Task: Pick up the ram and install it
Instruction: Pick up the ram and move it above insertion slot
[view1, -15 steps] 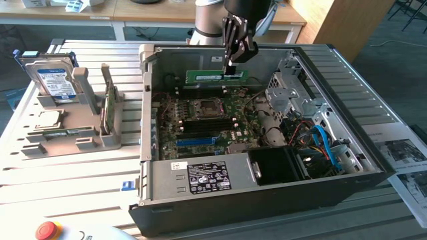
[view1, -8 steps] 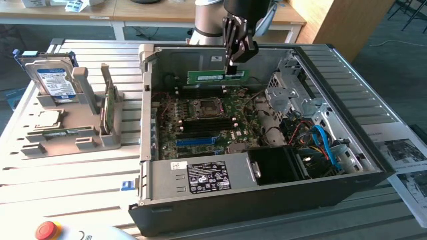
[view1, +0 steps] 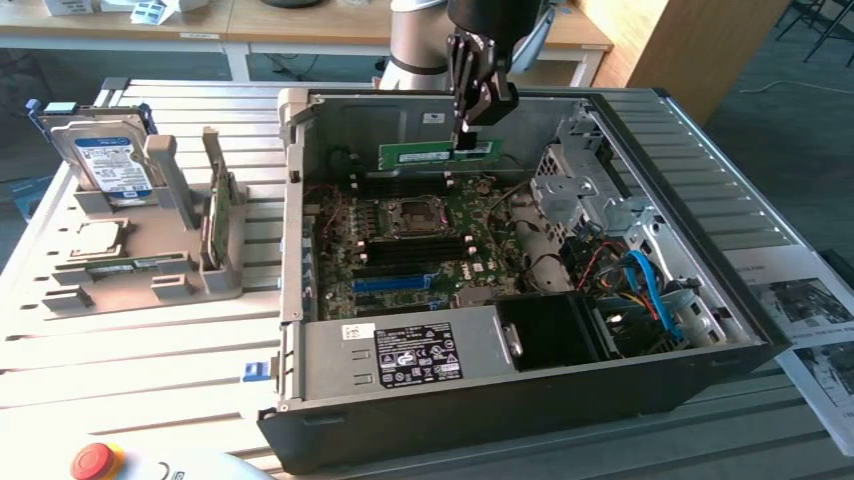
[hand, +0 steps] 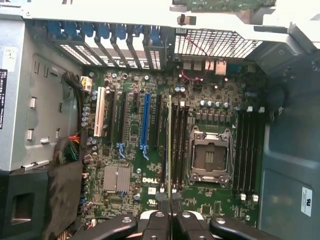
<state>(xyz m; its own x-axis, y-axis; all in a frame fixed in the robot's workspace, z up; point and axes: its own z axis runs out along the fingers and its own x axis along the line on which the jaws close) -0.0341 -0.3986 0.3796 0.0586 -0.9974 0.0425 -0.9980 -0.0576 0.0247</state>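
The ram (view1: 437, 154) hangs above the motherboard (view1: 414, 250) inside the case (view1: 534, 400). The hard drive (view1: 110, 160) stands at the exterior view's left.

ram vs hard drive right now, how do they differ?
The ram is a thin green stick; the hard drive is a boxy silver block with a blue-white label. The ram hangs in the gripper over the motherboard inside the case; the hard drive stands in the grey holder at the exterior view's left. Shared: both stand on edge.

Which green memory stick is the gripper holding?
The ram over the open computer case, pinched by the gripper; the other sticks sit in the grey rack.
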